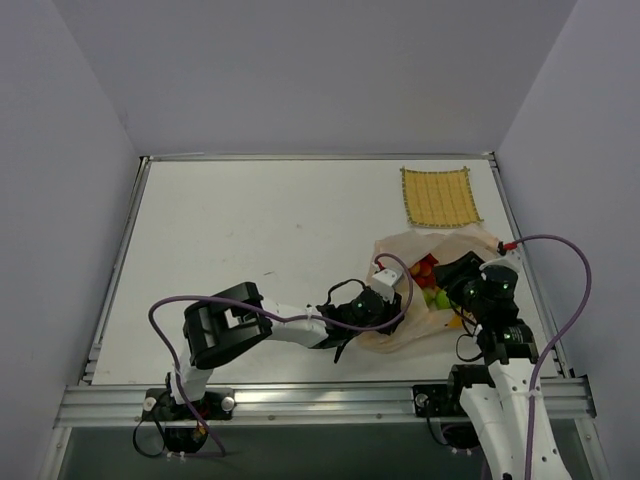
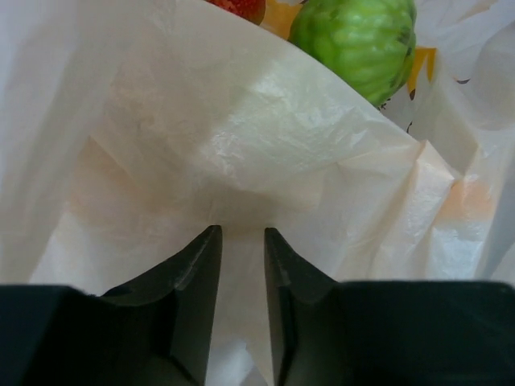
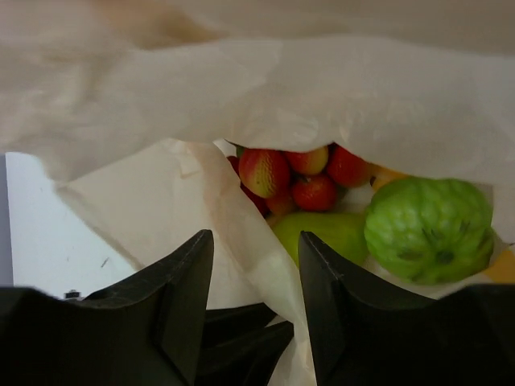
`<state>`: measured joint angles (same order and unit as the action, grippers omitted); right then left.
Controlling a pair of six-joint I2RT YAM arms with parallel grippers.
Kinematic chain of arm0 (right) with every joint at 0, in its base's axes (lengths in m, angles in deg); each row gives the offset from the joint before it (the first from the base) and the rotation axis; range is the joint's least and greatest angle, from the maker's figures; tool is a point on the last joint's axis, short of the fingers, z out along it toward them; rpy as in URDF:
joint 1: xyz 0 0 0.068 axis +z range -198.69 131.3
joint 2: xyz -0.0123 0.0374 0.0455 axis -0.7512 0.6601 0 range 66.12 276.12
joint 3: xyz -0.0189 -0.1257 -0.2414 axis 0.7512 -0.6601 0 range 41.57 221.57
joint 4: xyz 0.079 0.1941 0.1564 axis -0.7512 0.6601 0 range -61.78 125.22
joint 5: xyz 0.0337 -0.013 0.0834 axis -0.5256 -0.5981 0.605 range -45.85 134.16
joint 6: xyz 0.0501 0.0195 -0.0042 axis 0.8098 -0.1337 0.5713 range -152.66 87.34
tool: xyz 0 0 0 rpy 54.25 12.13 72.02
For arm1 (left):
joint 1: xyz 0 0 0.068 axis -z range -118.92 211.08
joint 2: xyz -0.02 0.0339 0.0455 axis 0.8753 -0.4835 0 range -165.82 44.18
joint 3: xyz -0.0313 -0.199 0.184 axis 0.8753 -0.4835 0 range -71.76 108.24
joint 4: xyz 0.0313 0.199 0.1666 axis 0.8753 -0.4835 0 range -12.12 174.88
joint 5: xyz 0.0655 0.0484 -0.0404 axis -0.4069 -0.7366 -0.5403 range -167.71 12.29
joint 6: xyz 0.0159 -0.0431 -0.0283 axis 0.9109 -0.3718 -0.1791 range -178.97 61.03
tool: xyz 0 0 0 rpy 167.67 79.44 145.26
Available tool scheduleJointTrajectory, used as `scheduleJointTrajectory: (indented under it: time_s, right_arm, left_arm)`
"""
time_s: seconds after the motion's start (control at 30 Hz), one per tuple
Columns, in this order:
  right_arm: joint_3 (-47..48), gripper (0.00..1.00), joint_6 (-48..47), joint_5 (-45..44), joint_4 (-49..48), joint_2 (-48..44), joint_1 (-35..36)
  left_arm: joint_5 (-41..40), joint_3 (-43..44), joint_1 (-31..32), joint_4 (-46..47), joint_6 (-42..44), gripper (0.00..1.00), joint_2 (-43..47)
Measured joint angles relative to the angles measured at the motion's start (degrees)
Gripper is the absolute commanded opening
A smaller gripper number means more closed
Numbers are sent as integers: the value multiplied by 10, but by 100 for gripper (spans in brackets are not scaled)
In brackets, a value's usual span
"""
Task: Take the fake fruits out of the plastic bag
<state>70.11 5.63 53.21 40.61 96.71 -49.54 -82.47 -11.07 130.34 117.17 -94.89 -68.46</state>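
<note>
— At the near right of the counter (image 1: pixel 250 230), just in front of the yellow mat (image 1: pixel 438 196), what do you have?

— The plastic bag (image 1: pixel 400 245), slumped and crinkled, its mouth gaping toward my right arm. The fake fruits (image 1: pixel 430 285) sit heaped inside it. My left hand (image 2: pixel 243 233) is slightly open over the bag's film. My right hand (image 3: pixel 256 237) hangs at the mouth with its fingers apart. A flap of film runs between them, but they grip nothing.

— How will the fruits handle?

— I judge them light, hard and glossy, so likely to slip. The ridged green fruit (image 3: pixel 429 229) lies nearest the opening. It is broad, so I would take it across its middle, where the ridges may give purchase. The red berries (image 3: pixel 294 181) sit deeper, under the upper film. They form a lumpy cluster that I could pinch as a whole.

— And the bag?

— Thin, soft and limp. I expect it to drag along with any fruit, so my left hand would need to take hold of a fold.
</note>
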Motion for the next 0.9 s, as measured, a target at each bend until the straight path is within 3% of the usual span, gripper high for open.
scheduleJointTrajectory:
  time_s: [0.13,0.3,0.43,0.53,0.67,0.9]
  right_arm:
    - [-37,48,24,0,8,7,24]
    - [-76,44,44,-9,10,30,59]
    - [-94,13,59,-20,-3,58,94]
    - [-99,1,74,-23,-10,70,125]
    - [-102,0,86,-35,-10,49,156]
    - [-109,0,97,-54,-8,27,182]
  left_arm:
    - [1,0,0,2,-1,44,4]
    - [6,0,-7,5,-10,54,13]
    - [16,0,-20,12,-26,58,14]
    - [19,0,-28,15,-39,62,14]
    - [21,0,-36,15,-50,75,14]
    - [33,0,-36,14,-53,79,7]
